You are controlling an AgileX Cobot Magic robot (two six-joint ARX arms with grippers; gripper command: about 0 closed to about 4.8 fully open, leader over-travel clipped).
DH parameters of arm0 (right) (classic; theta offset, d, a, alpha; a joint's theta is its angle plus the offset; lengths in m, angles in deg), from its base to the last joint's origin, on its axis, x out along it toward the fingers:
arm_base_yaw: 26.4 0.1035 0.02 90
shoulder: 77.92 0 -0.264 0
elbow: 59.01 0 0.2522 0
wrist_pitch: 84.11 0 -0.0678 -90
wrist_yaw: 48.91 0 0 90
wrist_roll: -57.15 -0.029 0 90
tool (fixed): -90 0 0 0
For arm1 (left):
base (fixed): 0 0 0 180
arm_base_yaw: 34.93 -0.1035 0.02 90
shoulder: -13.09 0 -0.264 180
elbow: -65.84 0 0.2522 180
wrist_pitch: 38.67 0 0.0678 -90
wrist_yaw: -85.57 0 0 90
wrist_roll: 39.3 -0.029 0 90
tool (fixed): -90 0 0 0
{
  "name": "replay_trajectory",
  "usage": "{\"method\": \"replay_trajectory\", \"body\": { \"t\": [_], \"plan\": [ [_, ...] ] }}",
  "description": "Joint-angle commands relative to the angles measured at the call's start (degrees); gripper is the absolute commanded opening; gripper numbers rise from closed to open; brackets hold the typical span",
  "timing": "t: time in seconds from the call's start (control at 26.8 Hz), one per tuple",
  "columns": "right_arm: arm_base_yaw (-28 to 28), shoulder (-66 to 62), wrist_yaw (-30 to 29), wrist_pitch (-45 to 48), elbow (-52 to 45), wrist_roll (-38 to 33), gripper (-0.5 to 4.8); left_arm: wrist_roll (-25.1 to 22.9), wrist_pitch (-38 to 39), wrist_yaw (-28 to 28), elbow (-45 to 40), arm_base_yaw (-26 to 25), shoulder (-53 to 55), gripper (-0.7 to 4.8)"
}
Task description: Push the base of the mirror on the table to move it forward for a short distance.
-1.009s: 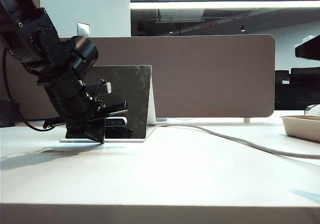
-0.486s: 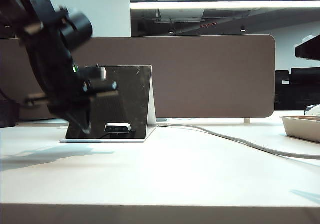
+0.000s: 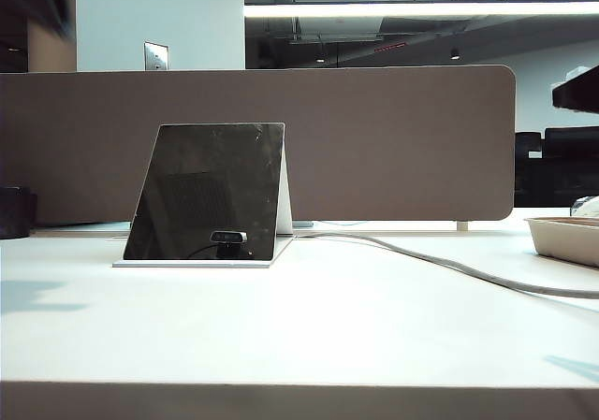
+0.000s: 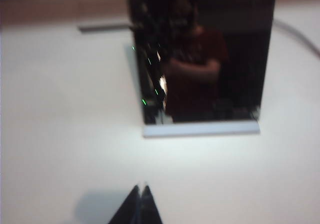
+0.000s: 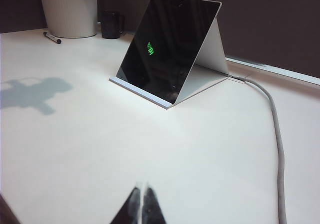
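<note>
Shining down from a long ceiling strip (image 3: 421, 9) in the exterior view, washing the white tabletop (image 3: 328, 326) bright while leaving the room behind dim. Casting a soft grey shadow (image 3: 33, 296) at the left edge of that view. Blurring the whole left wrist view, smearing the mirror (image 4: 200, 59) and its base (image 4: 200, 128), and reducing the left pincer (image 4: 141, 204) to a dark closed wedge over the tabletop. Showing crisp in the right wrist view, softening only on the right pincer (image 5: 141, 204), tips together near the lens, well short of the mirror. Glinting green on the dark glass.
</note>
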Motion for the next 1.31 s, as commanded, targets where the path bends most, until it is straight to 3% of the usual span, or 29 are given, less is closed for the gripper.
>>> {"method": "replay_trajectory", "body": {
  "t": [0.04, 0.3, 0.49, 0.67, 0.78, 0.9, 1.08, 1.31],
  "plan": [
    [0.07, -0.02, -0.04, 0.81, 0.04, 0.02, 0.22, -2.08, 3.74, -5.16, -0.09, -0.11, -9.16, -0.01],
    [0.07, -0.02, -0.04, 0.81, 0.04, 0.04, 0.22, -3.3, 7.19, -6.34, -0.09, -1.57, -21.46, -0.01],
    [0.07, -0.02, -0.07, 0.81, 0.04, 0.04, 0.22, -3.52, 10.69, 3.26, -3.04, -11.76, -30.64, -0.01],
    [0.07, -0.02, -0.07, 0.81, 0.04, 0.02, 0.22, -2.56, 7.82, 3.26, -11.3, -16.52, -40.15, -0.01],
    [0.07, -0.02, -0.07, 0.83, 0.04, 0.04, 0.22, -1.46, 2.73, 4.35, -17.99, -18.67, -46.73, -0.01],
    [0.07, -0.02, -0.07, 0.79, 0.04, 0.04, 0.22, -0.31, -6.73, 9.2, -27.02, -21.24, -53.29, -0.01],
    [0.07, -0.02, -0.07, 0.81, 0.04, 0.04, 0.22, 1.53, -20.28, 13.6, -39.32, -21.4, -56.76, -0.01],
    [0.07, -0.02, -0.04, 0.79, 0.04, 0.02, 0.22, 3.69, -28.11, 14.75, -50.97, -21.35, -59.01, -0.01]
  ]
}}
